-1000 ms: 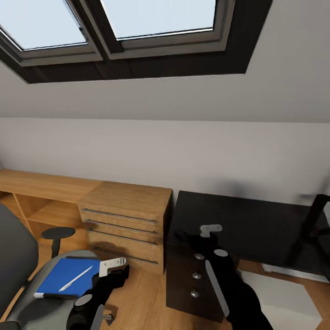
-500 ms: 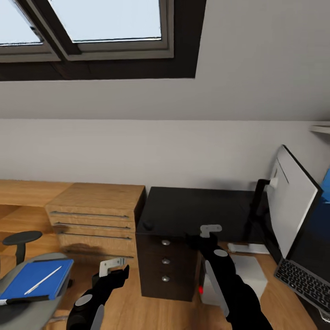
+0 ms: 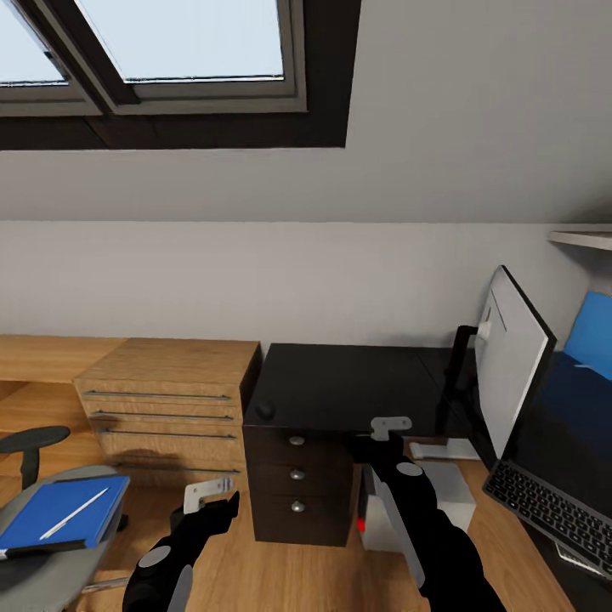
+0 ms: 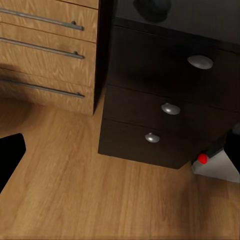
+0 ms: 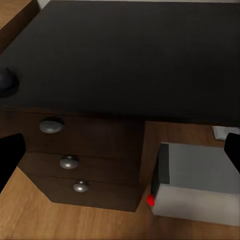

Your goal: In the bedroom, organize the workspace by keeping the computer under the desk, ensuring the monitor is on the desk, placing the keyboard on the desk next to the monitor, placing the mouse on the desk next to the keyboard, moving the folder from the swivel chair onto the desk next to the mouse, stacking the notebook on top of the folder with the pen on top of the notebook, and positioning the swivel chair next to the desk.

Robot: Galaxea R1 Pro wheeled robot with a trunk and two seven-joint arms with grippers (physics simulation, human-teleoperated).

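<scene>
Past the right end effector [image 3: 384,427] sits the black counter [image 3: 357,387] with the small mouse [image 3: 265,409] on its corner. Below it is the grey computer [image 3: 442,497]. Beside the left end effector [image 3: 206,492], the blue folder [image 3: 59,511] with the pen [image 3: 73,513] lies on the swivel chair [image 3: 47,569]. Both end effectors are open and empty.

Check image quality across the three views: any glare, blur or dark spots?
Head view: bright dark-framed skylight washes out pale, no detail through it; edges look stretched. Left wrist view: soft render, round silver drawer knobs catch highlights. Right wrist view: black desk top is dim and featureless, small rounded black mouse barely separates from it.
</scene>
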